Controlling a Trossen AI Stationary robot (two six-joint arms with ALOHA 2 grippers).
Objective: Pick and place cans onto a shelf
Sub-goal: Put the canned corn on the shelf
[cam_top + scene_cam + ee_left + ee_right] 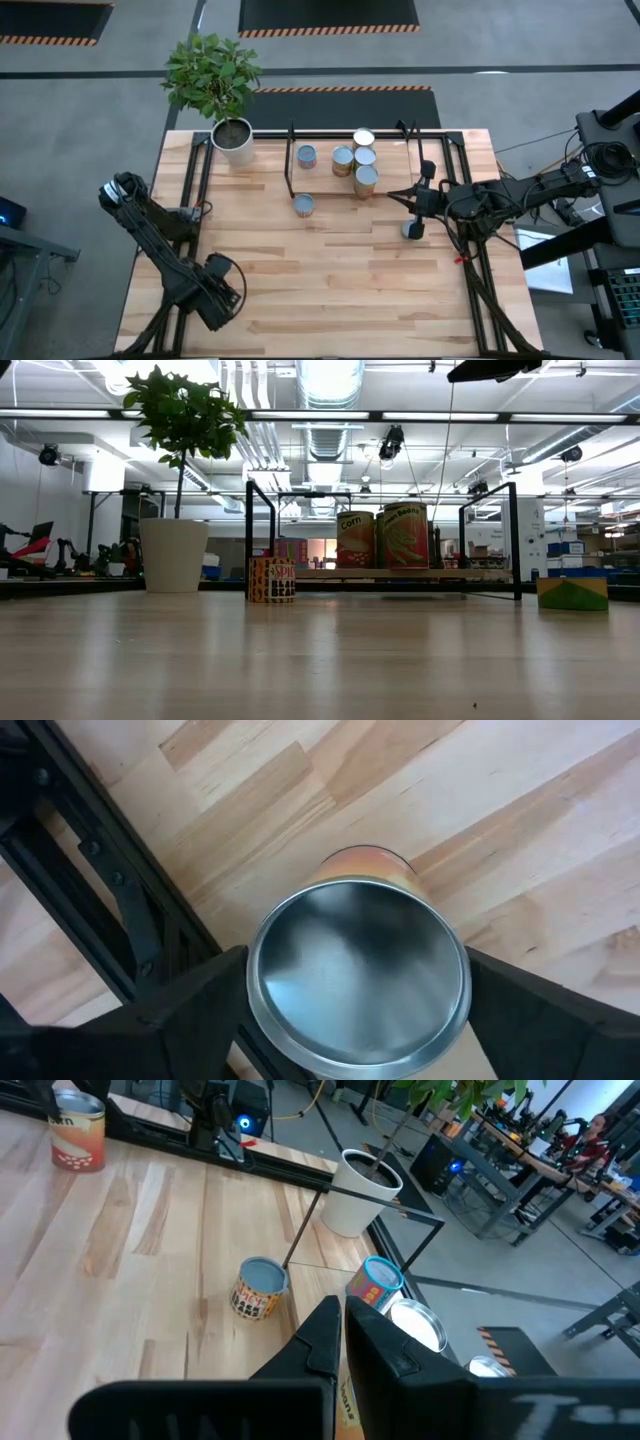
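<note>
My left gripper (356, 982) is near the table's near left corner (220, 288), pointing down, with a tan-sided can (358, 978) between its fingers. The can also shows in the right wrist view (77, 1130). My right gripper (342, 1342) is shut and empty, above the right end of the shelf (395, 193). The black-rod shelf (292, 160) carries several cans (343, 160) on its wood board (400, 573). They include the Corn can (355, 540) and the Beans can (405, 536). One can (303, 205) stands on its base on the table in front of the shelf (272, 580). My left gripper has the can between its two fingers, which meet opposite sides of its silvery top rim (250, 982). The fingers come from above, pointing down. The can is upright. Its base is hidden by its own top, so I cannot tell whether it stands on the table.
A white pot with a green plant (233, 140) stands at the table's far left, beside the shelf. Black rails (190, 180) run along the table's left and right sides (470, 250). Bare tabletop (340, 280) lies between the shelf and the near edge.
</note>
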